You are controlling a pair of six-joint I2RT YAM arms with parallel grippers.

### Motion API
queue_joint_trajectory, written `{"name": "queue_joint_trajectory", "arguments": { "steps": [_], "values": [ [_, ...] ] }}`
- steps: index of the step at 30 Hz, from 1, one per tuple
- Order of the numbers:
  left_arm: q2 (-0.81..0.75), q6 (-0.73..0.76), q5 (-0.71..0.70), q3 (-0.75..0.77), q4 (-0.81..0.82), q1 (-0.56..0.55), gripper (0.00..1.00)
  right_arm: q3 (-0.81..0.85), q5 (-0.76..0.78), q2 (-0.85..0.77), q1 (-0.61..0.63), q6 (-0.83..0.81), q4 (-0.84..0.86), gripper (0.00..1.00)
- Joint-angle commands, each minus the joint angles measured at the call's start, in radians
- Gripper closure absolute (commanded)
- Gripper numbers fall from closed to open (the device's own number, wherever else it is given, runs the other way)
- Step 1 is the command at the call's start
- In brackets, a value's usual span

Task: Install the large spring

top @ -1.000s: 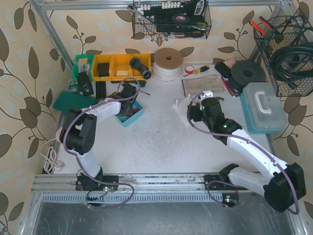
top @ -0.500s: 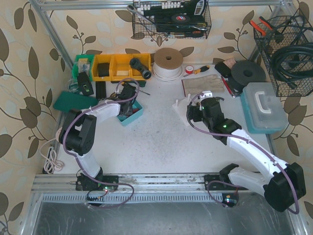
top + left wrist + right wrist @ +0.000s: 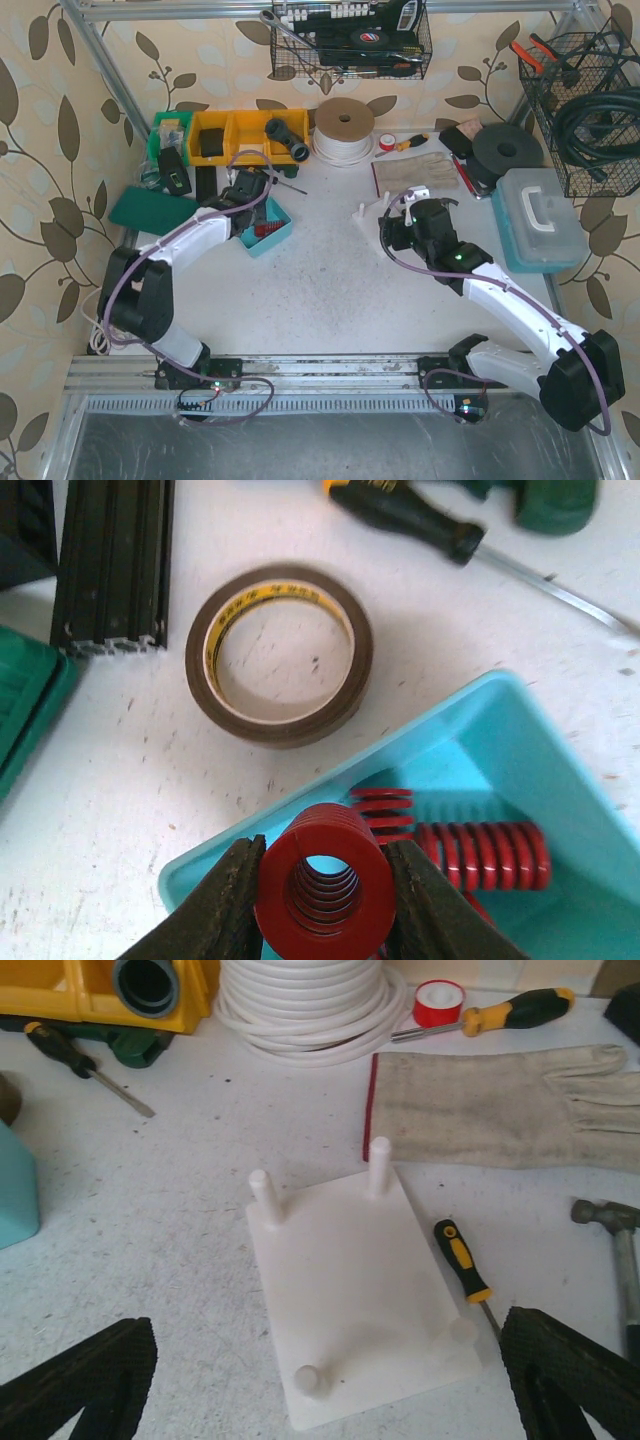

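Over at the left gripper [image 3: 322,900]: clamped tight on the large spring [image 3: 322,880], one finger against each flank of the red coil, open bore facing the wrist camera. Held over the far-left side of the teal tray [image 3: 500,740], with more red springs [image 3: 480,855] lying inside. Reaching long from the near-left base, elbow swung wide to the left, forearm angled up and right to the tray. Beyond the tray, a brown tape roll [image 3: 280,655] flat on the table.

Now to the right gripper [image 3: 325,1380]: spread wide, nothing between the fingers, hovering low before the white peg plate [image 3: 350,1290]. Four upright pegs at its corners, well apart from the spring. Folded at the elbow by the right edge, forearm running up and left toward the plate.
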Motion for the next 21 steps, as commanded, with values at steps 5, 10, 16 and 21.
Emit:
{"name": "queue_joint_trajectory", "arguments": {
  "steps": [5,10,16,21],
  "values": [
    [-0.210,0.074,0.196,0.049,-0.030,0.004,0.97,0.015,-0.237,-0.012,0.012,-0.083,0.094,0.08],
    [-0.267,0.095,0.412,0.067,-0.037,-0.016,0.99,-0.033,-0.374,-0.005,0.091,-0.177,0.278,0.15],
    [-0.306,0.248,0.487,0.049,0.002,-0.129,1.00,0.017,-0.298,-0.007,0.140,-0.190,0.243,0.19],
    [-0.308,0.162,0.517,0.087,-0.076,-0.146,1.00,-0.037,-0.334,0.024,0.194,-0.364,0.347,0.24]
  ]
}}
